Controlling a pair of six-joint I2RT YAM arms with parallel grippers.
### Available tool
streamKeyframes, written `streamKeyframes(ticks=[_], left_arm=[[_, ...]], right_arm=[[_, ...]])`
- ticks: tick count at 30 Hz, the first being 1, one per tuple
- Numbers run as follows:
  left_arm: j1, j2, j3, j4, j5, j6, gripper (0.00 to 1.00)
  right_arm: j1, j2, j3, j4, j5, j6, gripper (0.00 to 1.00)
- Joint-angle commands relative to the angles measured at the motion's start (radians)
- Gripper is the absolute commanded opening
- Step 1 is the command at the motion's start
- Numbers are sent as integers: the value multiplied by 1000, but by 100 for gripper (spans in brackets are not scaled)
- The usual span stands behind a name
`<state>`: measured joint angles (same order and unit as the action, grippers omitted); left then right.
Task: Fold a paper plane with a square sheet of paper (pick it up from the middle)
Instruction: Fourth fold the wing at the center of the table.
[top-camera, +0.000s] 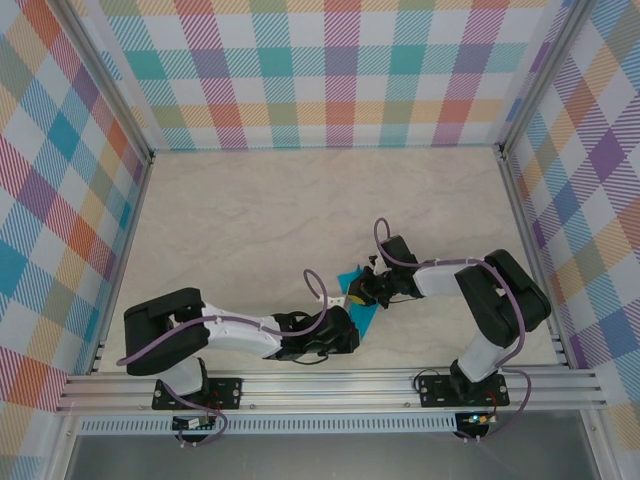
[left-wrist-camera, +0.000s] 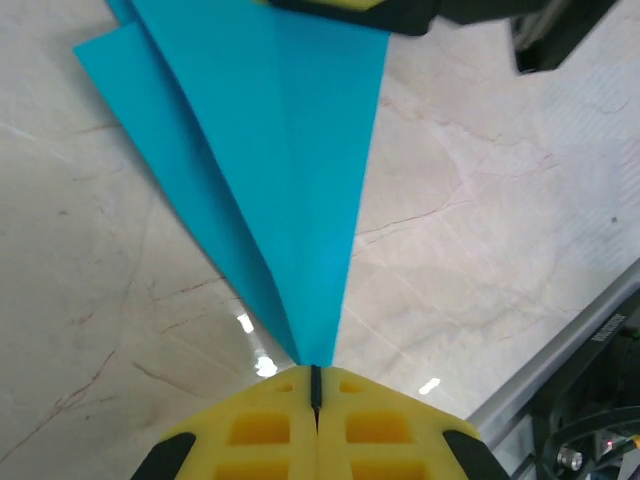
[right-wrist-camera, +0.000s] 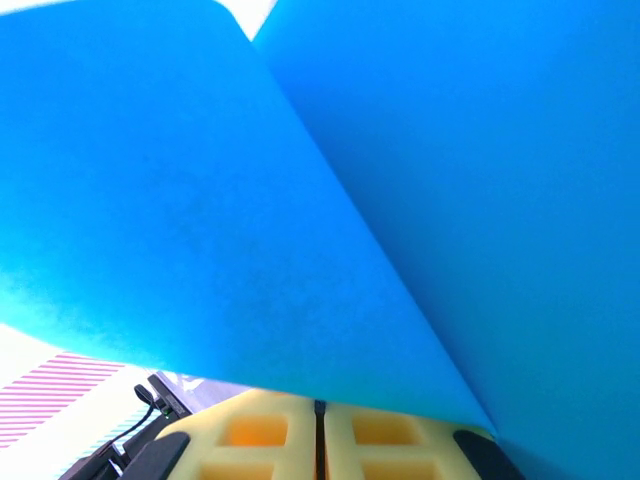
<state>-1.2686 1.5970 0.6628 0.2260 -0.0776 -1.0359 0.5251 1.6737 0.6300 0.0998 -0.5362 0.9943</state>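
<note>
The paper plane (left-wrist-camera: 290, 150) sits low over the counter (left-wrist-camera: 480, 250), near its front edge, between both arms; the left fingers (left-wrist-camera: 260, 430), pressed together, pinch its pointed tip; the right fingers (right-wrist-camera: 250, 435), likewise pressed together, grip its wide end, paper curling over them.

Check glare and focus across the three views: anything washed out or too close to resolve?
Left wrist: sharp, with a few small specular spots on the table beside the left pincer. Right wrist: the paper plane sits so close that it reads as soft, featureless blue, and the lower-left corner is blown white. Top external: even light, soft shadows, no obvious glare.
</note>
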Motion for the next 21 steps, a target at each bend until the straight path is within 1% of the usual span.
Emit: streamKeyframes(ticks=[1, 5, 7, 10, 13, 18, 21], left_arm=[[-12, -44, -14, -53, -82, 6, 0], [-16, -77, -51, 26, -75, -5, 0], [-17, -130, -68, -24, -138, -22, 0], [-9, -240, -111, -147, -259, -76, 0], [18, -365, -171, -184, -293, -104, 2], [71, -514, -210, -239, -273, -72, 7], [116, -533, -212, -208, -186, -34, 7]], right_arm=[[-5, 50, -54, -126, 105, 18, 8], [-5, 20, -101, -55, 98, 50, 9], [-4, -2, -116, -58, 114, 71, 8], [1, -42, -183, 35, 129, 154, 9], [28, -73, -194, 50, 182, 220, 10], [116, -73, -185, 88, 271, 389, 10], [169, -44, -175, 117, 311, 478, 9]])
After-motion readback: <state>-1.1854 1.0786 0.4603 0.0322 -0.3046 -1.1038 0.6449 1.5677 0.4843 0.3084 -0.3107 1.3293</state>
